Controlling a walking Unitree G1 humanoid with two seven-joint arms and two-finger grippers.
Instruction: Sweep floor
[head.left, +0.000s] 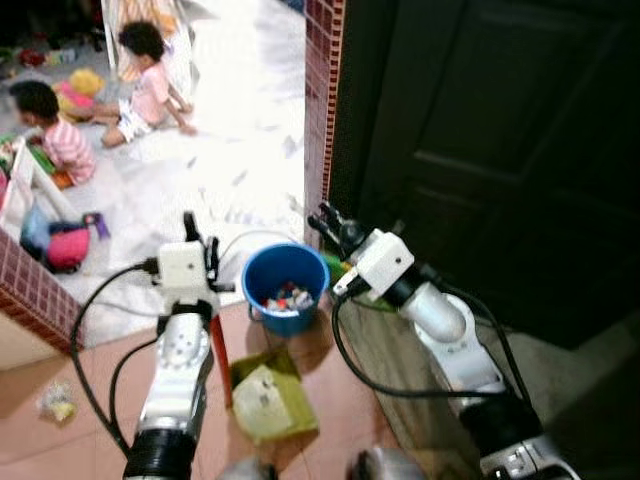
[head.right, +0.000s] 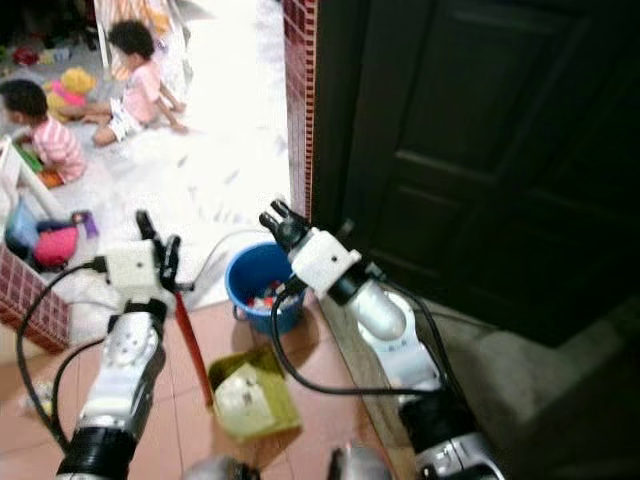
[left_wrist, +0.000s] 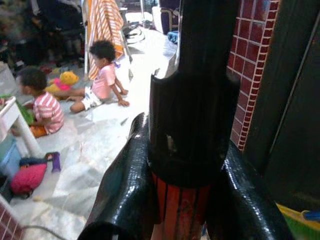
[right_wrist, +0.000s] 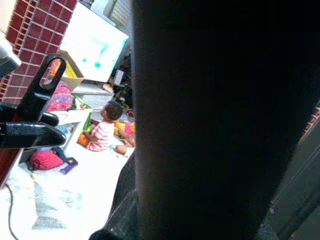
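Gripping red dustpan handle (head.left: 220, 355) – left pincer (head.left: 200, 243), near bucket (head.left: 285, 287).

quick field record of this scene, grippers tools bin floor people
left gripper: shut on red dustpan handle
right gripper: raised by the dark door, gripping a dark handle
bucket: blue, small items inside
dustpan: yellow-green, on the tiled floor
people: two children sitting on the white floor beyond
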